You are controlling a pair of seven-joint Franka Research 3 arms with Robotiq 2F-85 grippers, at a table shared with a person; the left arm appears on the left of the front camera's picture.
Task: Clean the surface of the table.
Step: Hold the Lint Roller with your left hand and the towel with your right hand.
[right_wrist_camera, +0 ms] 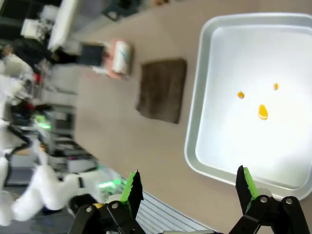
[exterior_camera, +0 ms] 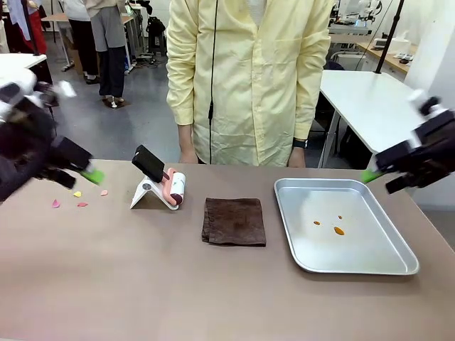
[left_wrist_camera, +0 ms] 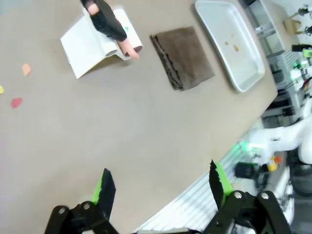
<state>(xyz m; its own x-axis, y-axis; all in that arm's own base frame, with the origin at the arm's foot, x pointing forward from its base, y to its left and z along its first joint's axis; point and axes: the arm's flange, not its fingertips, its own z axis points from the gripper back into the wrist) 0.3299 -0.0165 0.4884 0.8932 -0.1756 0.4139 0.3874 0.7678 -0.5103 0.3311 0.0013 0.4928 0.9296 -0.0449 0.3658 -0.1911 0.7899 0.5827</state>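
The brownish table [exterior_camera: 178,291] carries several small pink, yellow and orange paper scraps [exterior_camera: 78,199] near its left side; they lie at the left edge of the left wrist view [left_wrist_camera: 19,85]. My left gripper [exterior_camera: 82,177] hovers open just above and left of the scraps, with nothing between its fingers [left_wrist_camera: 161,185]. A lint roller [exterior_camera: 174,188] with a black handle rests on a white stand beside them. At the table's right end my right gripper [exterior_camera: 382,181] hangs open over the tray's far right corner [right_wrist_camera: 187,185].
A folded dark brown cloth [exterior_camera: 233,220] lies mid-table. A silver metal tray [exterior_camera: 355,271] with orange stains [exterior_camera: 338,231] sits to the right. A person in a pale yellow coat [exterior_camera: 249,78] stands at the far edge. The front half of the table is bare.
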